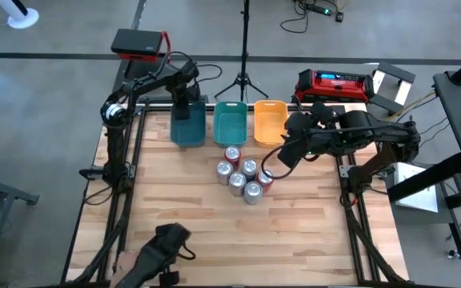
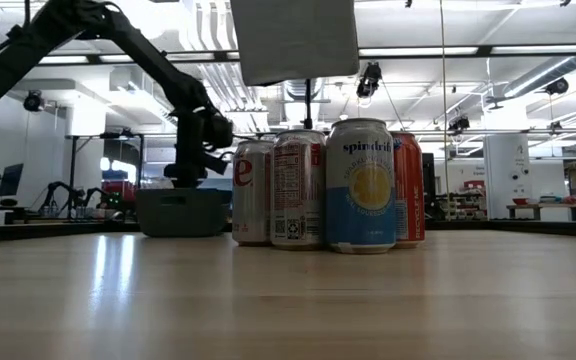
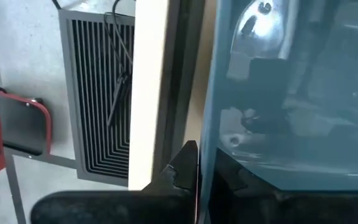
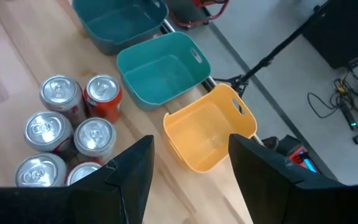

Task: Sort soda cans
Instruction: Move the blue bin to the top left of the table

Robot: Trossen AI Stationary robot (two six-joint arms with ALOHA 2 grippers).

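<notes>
The right hand (image 4: pixel 188 165), fingers spread apart, hovers right of centre above six soda cans (image 1: pixel 242 172) clustered upright mid-desk. The left hand (image 1: pixel 187 104), fingers shut, sits in the dark teal bin (image 1: pixel 188 128), upper left. The cans look rigid, smooth and likely slippery; grip one around its sides.

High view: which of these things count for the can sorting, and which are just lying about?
For the job: six small metal soda cans; dark teal plastic bin; lighter teal plastic bin; orange plastic bin.

Lying about: red and black case; black tripod stand.
</notes>
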